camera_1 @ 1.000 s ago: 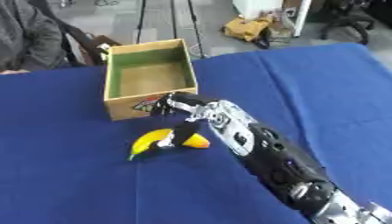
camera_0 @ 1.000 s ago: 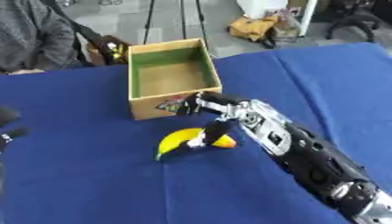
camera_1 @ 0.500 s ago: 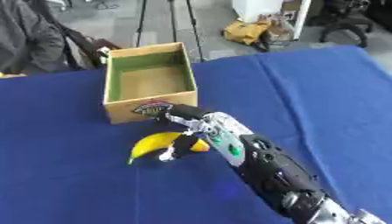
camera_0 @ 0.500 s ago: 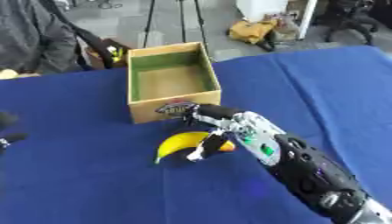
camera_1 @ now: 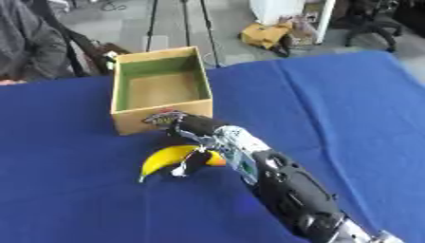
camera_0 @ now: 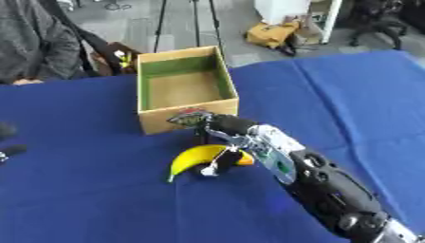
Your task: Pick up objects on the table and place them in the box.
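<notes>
Left eye view: banana on blue table, just before open box; right hand over its right end, fingers curled down around it; left hand partly seen at left edge, finger state unclear. Right eye view: same layout, an orange patch on the banana's right end under the right hand.

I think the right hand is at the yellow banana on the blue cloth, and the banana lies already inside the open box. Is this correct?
Not quite. The right hand is at the yellow banana, but the banana lies on the blue cloth in front of the open box, not inside it. The left eye view shows this.
</notes>
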Controlling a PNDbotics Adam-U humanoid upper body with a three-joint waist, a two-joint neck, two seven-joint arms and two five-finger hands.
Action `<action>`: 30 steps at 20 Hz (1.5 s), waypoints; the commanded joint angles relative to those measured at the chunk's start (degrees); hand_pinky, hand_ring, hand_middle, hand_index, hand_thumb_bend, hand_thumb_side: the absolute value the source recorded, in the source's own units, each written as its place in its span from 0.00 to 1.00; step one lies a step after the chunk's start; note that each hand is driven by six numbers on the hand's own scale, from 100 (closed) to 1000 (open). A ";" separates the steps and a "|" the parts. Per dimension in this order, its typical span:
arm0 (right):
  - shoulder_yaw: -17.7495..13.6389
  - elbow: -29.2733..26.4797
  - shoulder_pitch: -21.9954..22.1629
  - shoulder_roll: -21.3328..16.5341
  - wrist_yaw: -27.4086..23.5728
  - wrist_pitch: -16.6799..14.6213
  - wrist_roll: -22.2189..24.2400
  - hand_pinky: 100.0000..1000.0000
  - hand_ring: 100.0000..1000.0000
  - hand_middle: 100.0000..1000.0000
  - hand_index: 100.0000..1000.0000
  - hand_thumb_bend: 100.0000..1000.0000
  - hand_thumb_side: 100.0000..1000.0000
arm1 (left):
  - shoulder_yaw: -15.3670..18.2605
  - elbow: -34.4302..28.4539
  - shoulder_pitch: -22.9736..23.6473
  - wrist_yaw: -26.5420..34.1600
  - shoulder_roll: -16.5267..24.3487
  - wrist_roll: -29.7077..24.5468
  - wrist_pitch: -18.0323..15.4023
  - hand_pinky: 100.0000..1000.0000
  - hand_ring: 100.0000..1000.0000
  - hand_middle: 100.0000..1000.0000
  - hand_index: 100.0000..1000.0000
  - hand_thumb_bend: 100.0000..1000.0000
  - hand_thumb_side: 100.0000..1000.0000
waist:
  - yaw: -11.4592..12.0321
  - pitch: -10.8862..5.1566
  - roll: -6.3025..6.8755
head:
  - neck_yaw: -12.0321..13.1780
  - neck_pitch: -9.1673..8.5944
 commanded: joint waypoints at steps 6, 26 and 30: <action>-0.60 0.72 -0.52 -0.46 0.70 -0.22 -1.51 0.48 0.47 0.46 0.55 0.14 0.18 | -0.08 -0.81 -0.60 0.18 0.44 0.01 -0.08 0.64 0.78 0.54 0.67 0.51 0.96 | 0.08 -0.84 0.01 | -0.15 -0.72; -0.64 -0.52 -0.55 -1.01 -0.35 0.20 -2.47 0.47 0.46 0.45 0.54 0.18 0.17 | -0.01 -0.97 -0.82 -0.01 0.47 0.04 -0.12 0.64 0.78 0.54 0.67 0.51 0.96 | 0.05 -0.92 -0.35 | -0.14 -1.11; -0.59 -0.58 -0.51 -1.05 -0.24 -0.02 -2.02 0.50 0.49 0.49 0.59 0.43 0.31 | 0.01 -0.99 -0.84 -0.05 0.47 0.05 -0.13 0.64 0.78 0.54 0.67 0.51 0.96 | 0.04 -0.92 -0.39 | -0.16 -1.18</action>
